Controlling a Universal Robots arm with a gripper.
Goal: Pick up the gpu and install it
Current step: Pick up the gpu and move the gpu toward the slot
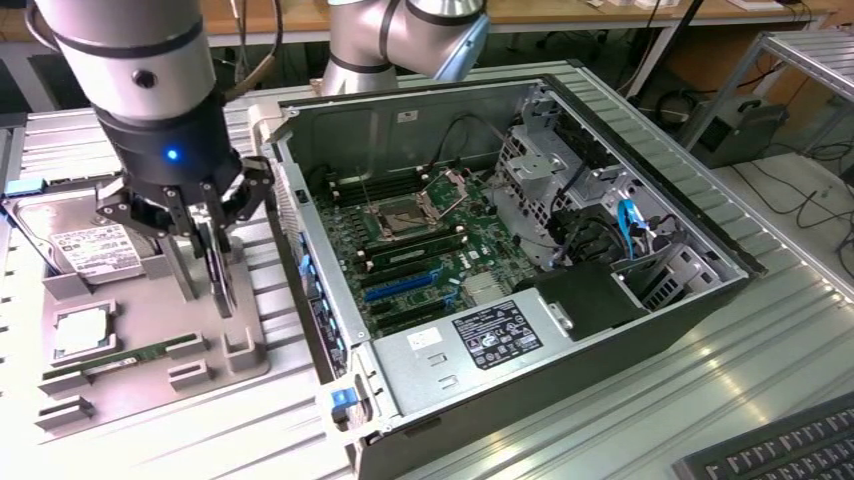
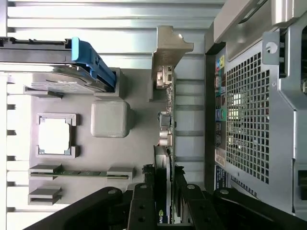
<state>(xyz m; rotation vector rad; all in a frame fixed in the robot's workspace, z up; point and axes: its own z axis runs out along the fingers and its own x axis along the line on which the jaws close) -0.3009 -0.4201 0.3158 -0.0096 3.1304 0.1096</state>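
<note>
Pick-up step, exterior view: black two-fingered gripper point(image 1: 207, 275) clamped the gpu point(image 1: 224, 298), a thin dark circuit card held on edge above the grey parts fixture point(image 1: 134, 370), beside the open computer case point(image 1: 534, 300). Wrist view: fingers point(image 2: 143, 206) pressed both card faces; silvery end bracket point(image 2: 168, 52) outside the case, installation not begun.

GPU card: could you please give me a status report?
Gripper closed on thin dark circuit card with silvery end bracket, held on edge above grey parts holder. Open computer case alongside. Nothing over card.
</note>
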